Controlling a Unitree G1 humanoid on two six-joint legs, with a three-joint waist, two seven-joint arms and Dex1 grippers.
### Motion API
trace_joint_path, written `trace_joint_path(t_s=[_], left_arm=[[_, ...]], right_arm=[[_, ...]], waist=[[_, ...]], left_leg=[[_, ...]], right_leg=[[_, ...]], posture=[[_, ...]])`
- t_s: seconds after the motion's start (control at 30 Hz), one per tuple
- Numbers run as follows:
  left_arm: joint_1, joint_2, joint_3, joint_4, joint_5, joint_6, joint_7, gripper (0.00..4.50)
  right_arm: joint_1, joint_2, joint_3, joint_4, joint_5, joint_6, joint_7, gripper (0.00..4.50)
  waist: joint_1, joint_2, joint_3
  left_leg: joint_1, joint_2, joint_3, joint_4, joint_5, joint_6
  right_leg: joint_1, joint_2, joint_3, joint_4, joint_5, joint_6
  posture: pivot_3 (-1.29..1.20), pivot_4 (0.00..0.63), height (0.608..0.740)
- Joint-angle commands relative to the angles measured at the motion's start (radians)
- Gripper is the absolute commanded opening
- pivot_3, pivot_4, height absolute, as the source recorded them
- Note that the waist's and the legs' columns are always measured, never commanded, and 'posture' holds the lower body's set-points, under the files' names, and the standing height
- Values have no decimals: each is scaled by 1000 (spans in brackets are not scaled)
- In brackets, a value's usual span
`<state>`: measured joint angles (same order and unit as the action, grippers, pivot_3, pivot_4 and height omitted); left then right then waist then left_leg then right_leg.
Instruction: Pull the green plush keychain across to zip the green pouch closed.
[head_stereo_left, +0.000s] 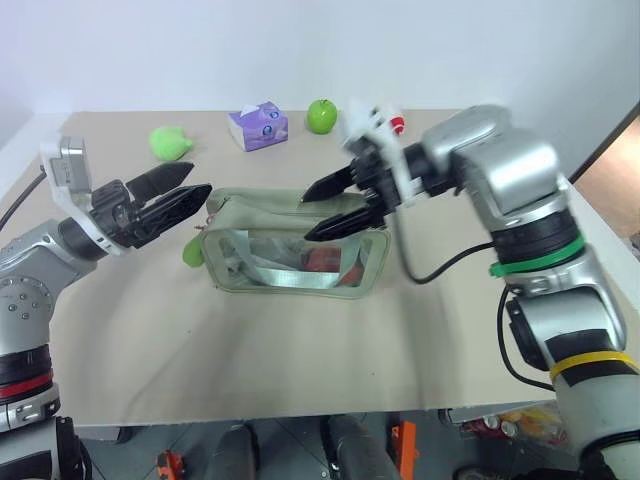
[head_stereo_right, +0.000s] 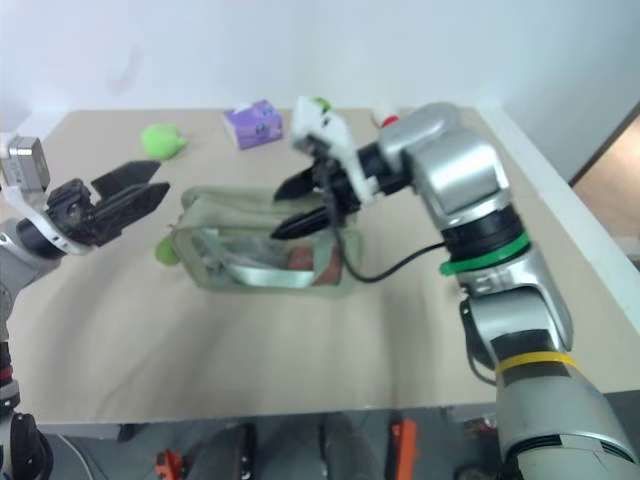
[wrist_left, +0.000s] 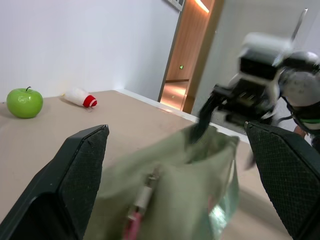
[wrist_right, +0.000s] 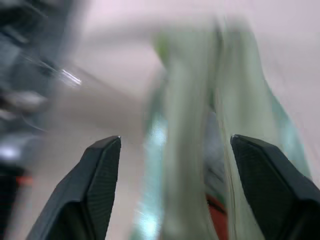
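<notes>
The green plush keychain (head_stereo_left: 192, 252) hung in the head view at the left end of the green pouch (head_stereo_left: 290, 250), whose length ran left-right on the counter (head_stereo_left: 300, 350), nearest the wide-open, empty left tool (head_stereo_left: 175, 195); the right wrist view showed the right tool (wrist_right: 175, 185) spread, holding nothing.

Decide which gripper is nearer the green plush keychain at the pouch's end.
Left. The left gripper hovers just above the keychain at the pouch's left end. The right gripper is over the pouch's middle, farther along.
</notes>
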<state>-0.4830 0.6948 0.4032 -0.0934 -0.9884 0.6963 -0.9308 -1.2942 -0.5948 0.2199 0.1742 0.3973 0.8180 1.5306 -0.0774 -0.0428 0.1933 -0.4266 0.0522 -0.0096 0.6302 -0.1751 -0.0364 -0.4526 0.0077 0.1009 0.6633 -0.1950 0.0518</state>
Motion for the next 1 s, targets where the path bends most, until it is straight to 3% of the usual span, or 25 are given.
trace_joint_path(t_s=[0.03,0.13,0.27,0.37,0.47,0.7,1.0], left_arm=[[-28,13,4,3,-1,-10,-14,4500],[-28,9,2,2,-2,-8,-12,4500],[-7,35,11,43,16,-1,-37,4500],[16,63,21,60,18,6,-62,4500],[47,105,36,92,41,5,-91,4500],[43,121,37,151,67,-2,-88,4500],[83,115,65,117,53,11,-59,4500]], right_arm=[[-135,-71,-219,81,166,19,68,3431],[-135,-107,-228,113,167,7,48,3431],[132,-279,-150,-19,12,-222,67,3431],[257,-336,-135,-77,-40,-308,39,3431],[393,-364,-178,-194,-4,-276,-8,3431],[481,-308,-198,-307,68,-192,-137,3431],[475,-220,-149,-266,45,-223,-212,3431]], waist=[[0,0,0],[0,-4,-2],[-1,-5,-3],[-4,-1,0],[-10,-1,0],[-10,-1,0],[-9,-1,-1]], left_leg=[[0,0,0,0,0,0],[2,0,0,-1,-1,-1],[4,1,0,-1,-1,-1],[2,0,3,0,-1,-1],[2,0,4,-3,-1,-1],[2,2,3,-5,-1,-1],[2,1,3,-2,-1,-1]], right_leg=[[0,0,0,0,0,0],[1,0,-1,0,-2,-2],[3,0,-1,0,-3,-2],[-1,0,4,0,-2,0],[-3,1,6,1,-2,-1],[-4,3,5,2,-3,-2],[-3,3,6,2,-3,-1]], posture=[[0,150,740],[0,150,740],[0,150,740],[0,150,740],[0,150,740],[0,150,740],[0,150,740]])
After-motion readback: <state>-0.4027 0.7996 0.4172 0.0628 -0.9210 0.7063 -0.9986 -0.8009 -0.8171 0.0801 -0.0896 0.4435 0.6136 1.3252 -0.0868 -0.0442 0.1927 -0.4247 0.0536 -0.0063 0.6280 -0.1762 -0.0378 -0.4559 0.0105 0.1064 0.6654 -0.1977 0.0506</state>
